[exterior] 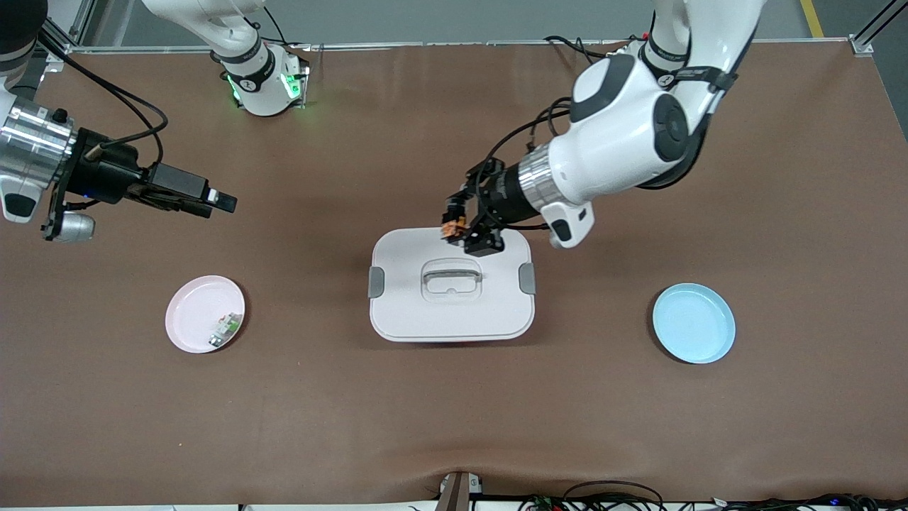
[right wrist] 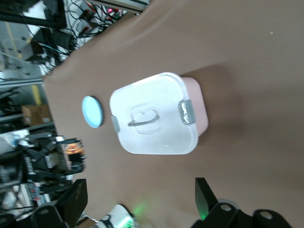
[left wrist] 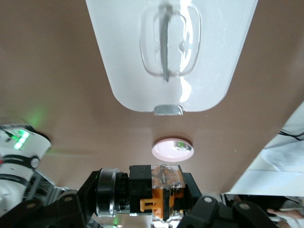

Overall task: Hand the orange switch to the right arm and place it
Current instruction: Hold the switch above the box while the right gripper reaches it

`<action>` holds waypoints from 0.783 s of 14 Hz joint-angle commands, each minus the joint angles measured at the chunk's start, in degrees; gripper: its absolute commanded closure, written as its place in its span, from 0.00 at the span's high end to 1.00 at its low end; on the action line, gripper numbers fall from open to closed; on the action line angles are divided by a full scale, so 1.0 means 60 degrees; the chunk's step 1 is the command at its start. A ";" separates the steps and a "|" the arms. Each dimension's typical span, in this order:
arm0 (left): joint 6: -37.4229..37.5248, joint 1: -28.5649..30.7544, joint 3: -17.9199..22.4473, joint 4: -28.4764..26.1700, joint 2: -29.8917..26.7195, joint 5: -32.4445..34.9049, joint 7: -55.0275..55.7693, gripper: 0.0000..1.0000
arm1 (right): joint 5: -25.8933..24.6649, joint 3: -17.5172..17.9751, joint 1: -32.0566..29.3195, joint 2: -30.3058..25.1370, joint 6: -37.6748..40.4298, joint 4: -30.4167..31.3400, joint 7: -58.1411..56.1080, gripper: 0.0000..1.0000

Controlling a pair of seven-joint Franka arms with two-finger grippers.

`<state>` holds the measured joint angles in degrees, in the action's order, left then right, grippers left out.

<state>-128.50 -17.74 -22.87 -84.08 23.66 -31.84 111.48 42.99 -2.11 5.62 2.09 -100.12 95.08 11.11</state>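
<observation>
1. I see the brown table (exterior: 709, 440) bearing everything; no writing on it that I can read.
2. The right arm (exterior: 32, 142) waits, stretched level over the table's right-arm end, well apart from the lidded box. Its wrist points toward the middle of the table.
3. The left arm (exterior: 631, 135) bends down from its base, and its silver wrist ring is angled toward the box.
4. My landmark, the white lidded box (exterior: 404, 312), sits mid-table with a grey clip on either end and a recessed handle on the lid. I make out no label.
5. The blue plate (exterior: 694, 323) lies beside the box toward the left arm's end; the pink plate (exterior: 195, 309) lies toward the right arm's end and holds a small white-and-green part (exterior: 225, 330).
6. The right gripper (exterior: 221, 202) has its fingers spread wide, with nothing between them.
7. The left gripper (exterior: 464, 231) hangs over the box's edge nearest the bases, clamped on the orange switch.
8. The orange switch (left wrist: 154, 192) is in the air over that edge. Its long axis runs across the fingers and its silvery end sticks out to one side.
</observation>
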 commanded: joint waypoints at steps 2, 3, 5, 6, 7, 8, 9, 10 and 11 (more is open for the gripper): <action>-0.1723 -0.1097 0.0032 0.0463 0.0786 -0.0172 0.0464 0.38 | 0.0714 -0.0015 0.0351 -0.1254 -0.1151 0.1711 0.0038 1.00; -0.2322 -0.1463 0.0032 0.0463 0.0976 -0.0172 0.0478 0.38 | 0.0977 -0.0015 0.0541 -0.1387 -0.1402 0.2035 0.0023 1.00; -0.3335 -0.2079 0.0090 0.0478 0.1299 -0.0157 0.0668 0.38 | 0.0980 -0.0015 0.0936 -0.1330 -0.1419 0.2097 -0.0020 1.00; -0.3556 -0.2227 0.0105 0.0478 0.1416 -0.0143 0.0683 0.38 | 0.0980 -0.0029 0.1156 -0.1330 -0.1463 0.2126 -0.0093 1.00; -0.3675 -0.2344 0.0105 0.0478 0.1446 -0.0142 0.0684 0.38 | 0.0908 -0.0029 0.1317 -0.1301 -0.1521 0.2141 -0.0123 1.00; -0.3705 -0.2389 0.0105 0.0478 0.1461 -0.0142 0.0713 0.38 | 0.0762 -0.0029 0.1435 -0.1257 -0.1565 0.2184 -0.0210 1.00; -0.3705 -0.2390 0.0105 0.0478 0.1461 -0.0157 0.0727 0.38 | 0.0427 -0.0029 0.1494 -0.1213 -0.1667 0.2272 -0.0327 1.00; -0.3705 -0.2390 0.0105 0.0478 0.1461 -0.0157 0.0727 0.38 | 0.0104 -0.0015 0.1640 -0.1198 -0.1828 0.2374 -0.0357 1.00; -0.3691 -0.2375 0.0105 0.0478 0.1447 -0.0128 0.0713 0.38 | -0.0116 -0.0029 0.1757 -0.1183 -0.1960 0.2491 -0.0372 1.00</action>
<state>-150.72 -31.79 -22.67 -82.55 32.20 -31.87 115.12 44.53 -1.76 14.62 -4.20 -110.05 107.89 9.85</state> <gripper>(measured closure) 0.273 0.000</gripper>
